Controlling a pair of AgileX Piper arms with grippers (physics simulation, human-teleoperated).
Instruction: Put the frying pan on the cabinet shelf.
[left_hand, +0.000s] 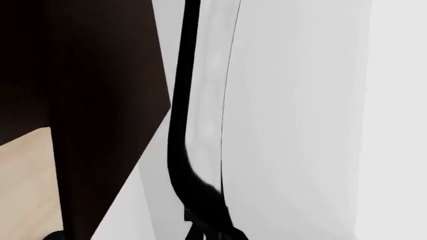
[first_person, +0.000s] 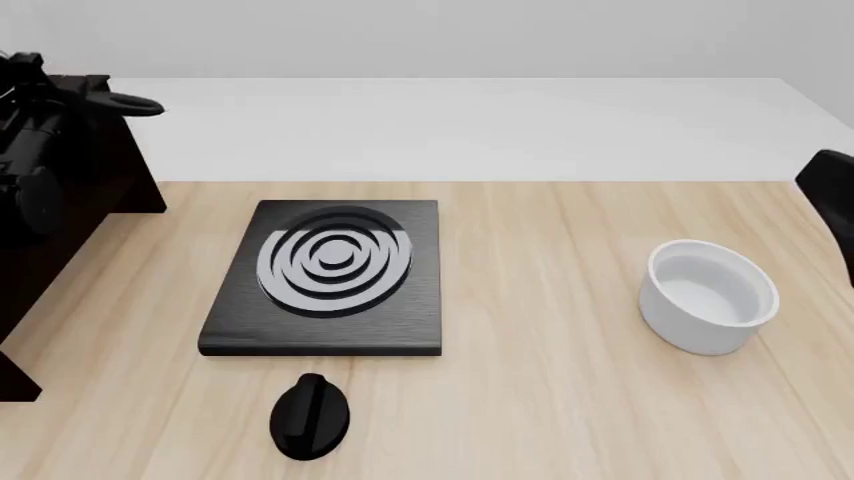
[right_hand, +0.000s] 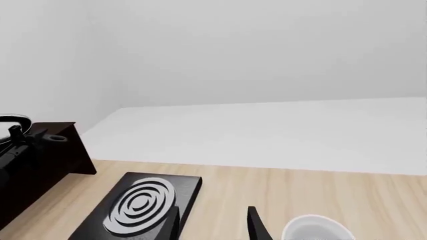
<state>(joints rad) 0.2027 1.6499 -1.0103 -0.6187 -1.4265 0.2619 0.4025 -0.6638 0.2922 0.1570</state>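
Observation:
The frying pan is at the far left, over the dark cabinet (first_person: 100, 175). In the front view only its thin handle with the end loop (first_person: 134, 104) sticks out to the right past my left gripper (first_person: 60, 95). The left wrist view shows the pan's dish, seen nearly edge-on, running away from my left gripper (left_hand: 207, 227), which is shut on the handle, with the cabinet's dark board (left_hand: 100, 100) beside it. From the right wrist view I see the pan's round rim (right_hand: 12, 120) above the cabinet (right_hand: 47, 160). I cannot tell whether the pan rests on a shelf. My right gripper (right_hand: 215, 225) stands open and holds nothing.
A square black stove plate with grey rings (first_person: 327, 275) lies mid-table, with a black knob (first_person: 311, 415) in front of it. A white bowl (first_person: 707, 295) stands at the right. My right arm (first_person: 830, 185) shows at the right edge.

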